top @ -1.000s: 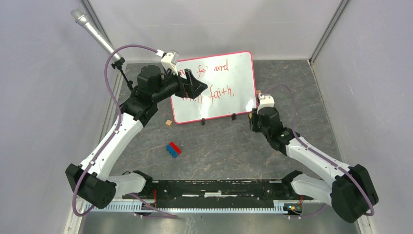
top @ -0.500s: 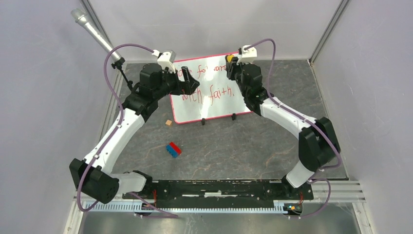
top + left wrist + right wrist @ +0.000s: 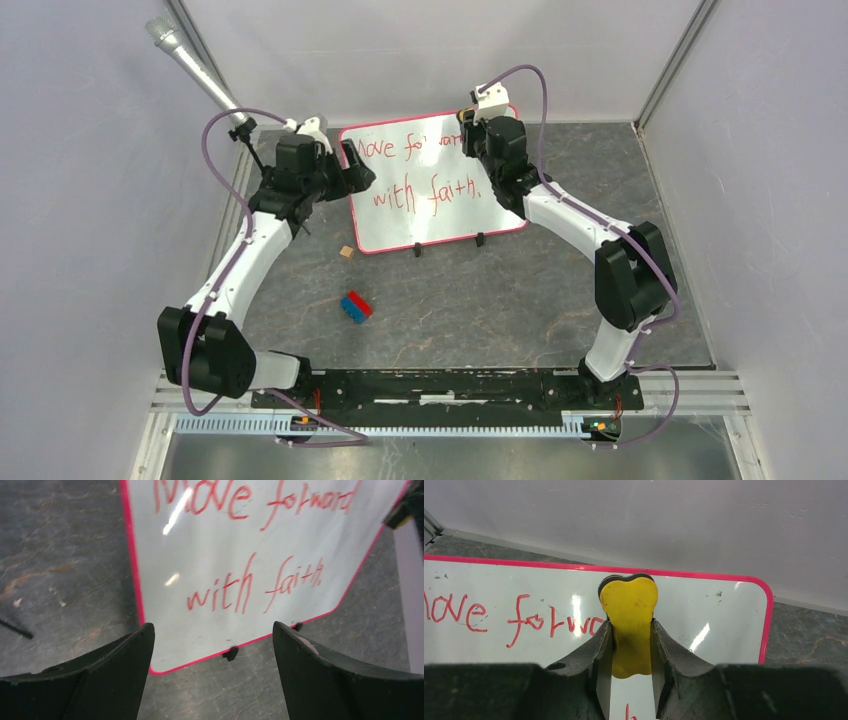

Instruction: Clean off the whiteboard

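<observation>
The whiteboard point(image 3: 440, 215) stands propped up on the grey surface point(image 3: 480, 300) at the far side, near the back wall. Red writing on it reads "Move forward with faith". The right hand point(image 3: 630, 626) pinches a yellow eraser point(image 3: 629, 605) between its fingers, in front of the board's upper right part at the end of "forward"; contact with the board cannot be confirmed. The left hand point(image 3: 212, 635) is spread wide, empty, in front of the board's left edge. A red and blue block point(image 3: 356, 306) and a small wooden cube point(image 3: 346, 252) lie nearer the arm bases.
</observation>
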Available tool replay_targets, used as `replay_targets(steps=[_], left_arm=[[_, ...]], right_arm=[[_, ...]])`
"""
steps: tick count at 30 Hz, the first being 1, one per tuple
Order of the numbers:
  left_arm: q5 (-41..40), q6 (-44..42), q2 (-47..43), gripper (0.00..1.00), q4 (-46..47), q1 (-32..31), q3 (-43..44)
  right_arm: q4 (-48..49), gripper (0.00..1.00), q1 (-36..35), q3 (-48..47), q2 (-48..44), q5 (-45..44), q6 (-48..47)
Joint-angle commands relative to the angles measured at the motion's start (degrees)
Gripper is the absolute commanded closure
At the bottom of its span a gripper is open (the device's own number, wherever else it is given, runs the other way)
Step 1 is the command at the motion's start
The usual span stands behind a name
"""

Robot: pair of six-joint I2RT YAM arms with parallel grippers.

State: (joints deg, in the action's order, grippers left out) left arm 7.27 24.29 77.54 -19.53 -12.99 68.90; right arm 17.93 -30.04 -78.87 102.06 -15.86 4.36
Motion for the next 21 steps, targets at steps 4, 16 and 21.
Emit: replay_targets(steps=[4, 16, 21], left_arm=[[0.6, 0.0, -1.6, 0.08, -1.9, 4.6, -4.5], [11.6, 1.2, 8.9, 0.16, 1.1, 9.1, -0.1], [10.7, 0.9, 8.9, 0.11, 4.8, 9.3, -2.6]], right_arm=[[1.0, 0.83, 1.6, -2.0, 0.3, 7.5, -0.4], [-1.9, 0.82, 1.7, -1.3, -0.2, 4.9, -7.7], [-3.5, 0.82, 1.7, -3.7, 0.8, 6.2, -6.6]])
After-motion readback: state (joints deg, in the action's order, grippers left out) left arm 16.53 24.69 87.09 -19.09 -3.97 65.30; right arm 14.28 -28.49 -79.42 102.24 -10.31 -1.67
